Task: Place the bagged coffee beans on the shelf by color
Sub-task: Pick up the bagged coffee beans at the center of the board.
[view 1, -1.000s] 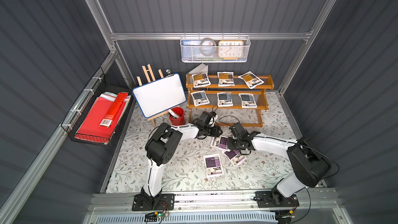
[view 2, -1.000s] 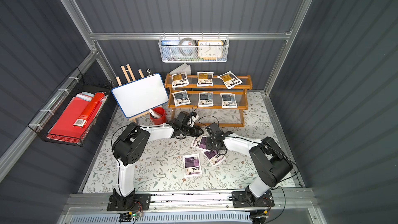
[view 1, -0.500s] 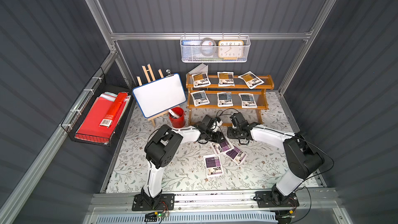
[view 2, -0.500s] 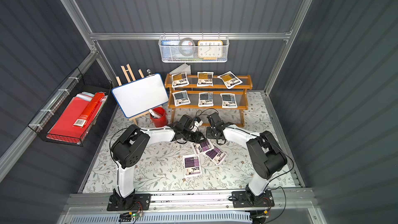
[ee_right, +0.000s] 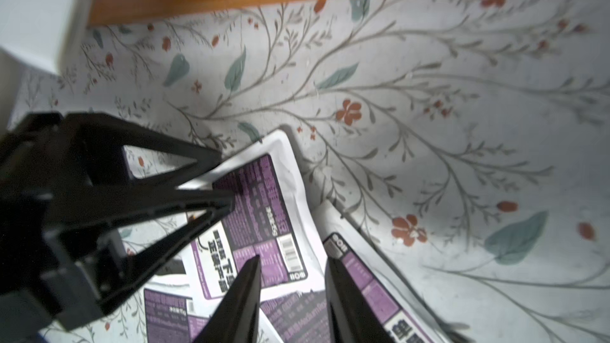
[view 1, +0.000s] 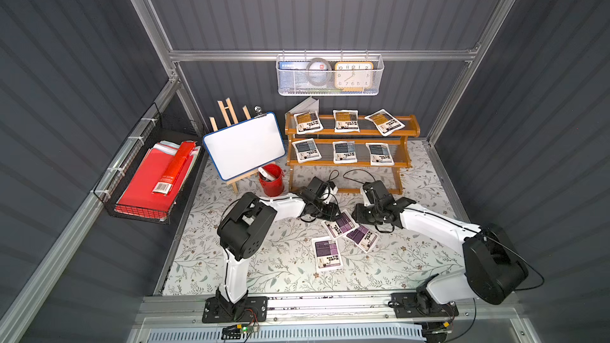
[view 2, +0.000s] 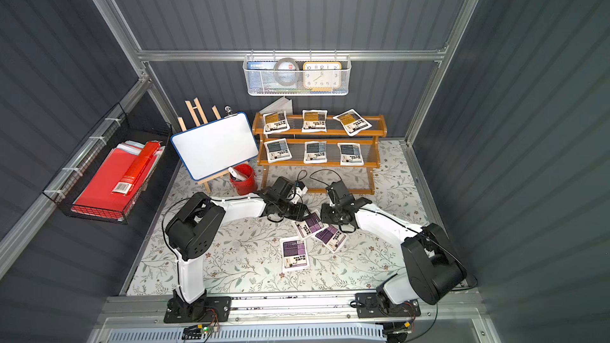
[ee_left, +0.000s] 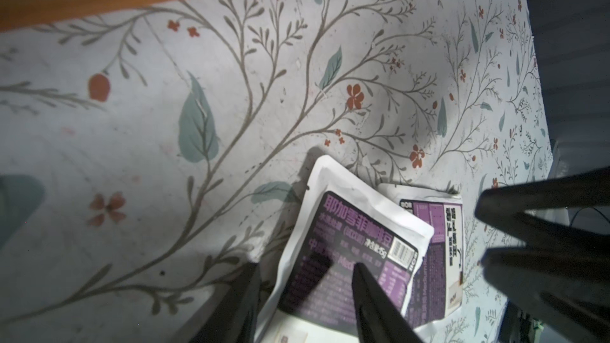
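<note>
The topmost purple-labelled flat white coffee pouch (view 1: 340,225) lies face up on the floral-print mat (view 1: 264,259), just below the centre of both top views. One corner overlaps a second purple-labelled pouch (view 1: 362,237), and a third purple-labelled pouch (view 1: 326,254) lies just beside them.

You risk dragging the second pouch along on the lift, since the two touch. You also risk a slip: the pouch looks limp and offers only its edge. Your grippers sit near each other, so they could clash.

Your left gripper (ee_left: 305,268) is unclenched and holds nothing. Its jaws straddle the pouch's edge, one finger over the mat, one over the label. Your right gripper (ee_right: 293,260) hangs over the overlap, jaws apart and empty. The orange-brown wooden stepped shelf (view 1: 404,153) stands just above them in the frame.
</note>
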Tool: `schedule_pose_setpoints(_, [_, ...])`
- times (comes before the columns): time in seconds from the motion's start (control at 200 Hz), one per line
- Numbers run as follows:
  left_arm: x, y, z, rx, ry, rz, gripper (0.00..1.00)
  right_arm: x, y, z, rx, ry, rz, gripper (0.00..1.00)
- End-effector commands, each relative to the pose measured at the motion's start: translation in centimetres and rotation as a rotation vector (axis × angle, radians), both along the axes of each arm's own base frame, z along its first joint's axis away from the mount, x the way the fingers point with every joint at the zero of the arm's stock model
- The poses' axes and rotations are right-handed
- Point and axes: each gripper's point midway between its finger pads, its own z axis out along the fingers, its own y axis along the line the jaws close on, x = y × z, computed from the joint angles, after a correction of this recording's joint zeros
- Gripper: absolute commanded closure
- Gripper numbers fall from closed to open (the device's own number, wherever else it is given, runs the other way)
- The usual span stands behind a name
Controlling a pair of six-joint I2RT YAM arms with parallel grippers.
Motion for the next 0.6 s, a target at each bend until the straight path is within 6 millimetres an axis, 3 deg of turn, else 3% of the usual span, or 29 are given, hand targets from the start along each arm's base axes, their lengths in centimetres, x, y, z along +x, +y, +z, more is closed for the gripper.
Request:
schedule_pose_setpoints(0.0, [-0.9,1.2,-1.8,0.084,0.054,0.007,0.57,-3.8,1.1,-1.6,0.074,0.178,0.064,0.56])
schedule_pose_setpoints(0.4, [-1.5,2.1,-3.7,0.132,0.088,0.018,0.76,-6.8,2.5,-3.6,0.191,0.334,0.091,0.58])
schedule_pose_setpoints(0.51, [-1.6,2.2,-3.9,0.137,0.095,0.017,0.78,-6.5,2.3,-4.2,0.207,0.329,0.072,0.58])
schedule_pose_setpoints(0.595, [-1.8,2.3,-3.7,0.133,0.095,0.017,0.80,-5.2,2.0,-4.5,0.206,0.298,0.039,0.58])
